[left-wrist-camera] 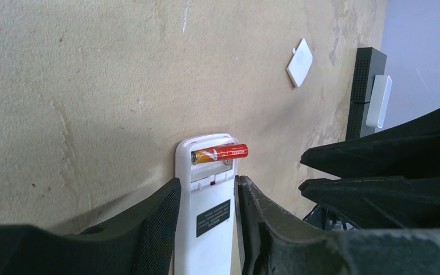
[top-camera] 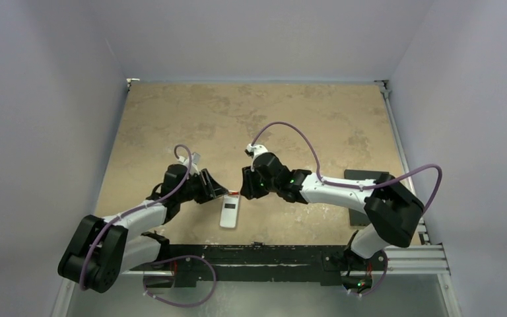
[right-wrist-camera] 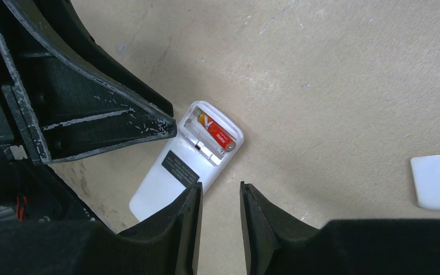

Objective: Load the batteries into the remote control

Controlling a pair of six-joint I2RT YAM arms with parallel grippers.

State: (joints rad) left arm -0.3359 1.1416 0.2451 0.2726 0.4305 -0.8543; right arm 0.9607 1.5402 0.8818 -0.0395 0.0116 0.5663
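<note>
One battery (left-wrist-camera: 220,153) visible, red, lying crosswise in the open bay (left-wrist-camera: 212,171) at the far end of the remote control (top-camera: 230,214). One end pokes out past the remote's side edge, so it reads as dropped in, not pressed home. Remote lies back-up on the worktop (top-camera: 237,119), between the two arms, in the near half. Left pincer (left-wrist-camera: 207,184) released, jaws parted right over the remote's bay end, nothing clamped; can't tell if the pads brush the remote's edges. Right pincer (right-wrist-camera: 220,192) also released and empty, hanging close beside the remote, bare worktop showing through its gap. Small white plastic piece (right-wrist-camera: 438,182), probably the bay lid, lies well apart on the worktop. Progress call: roughly midway. Done: lid off, one cell in the bay. Left: seat that cell flat against its contacts, load any second cell (none visible in any view, so can't tell where it is), then refit the lid if wanted.
</note>
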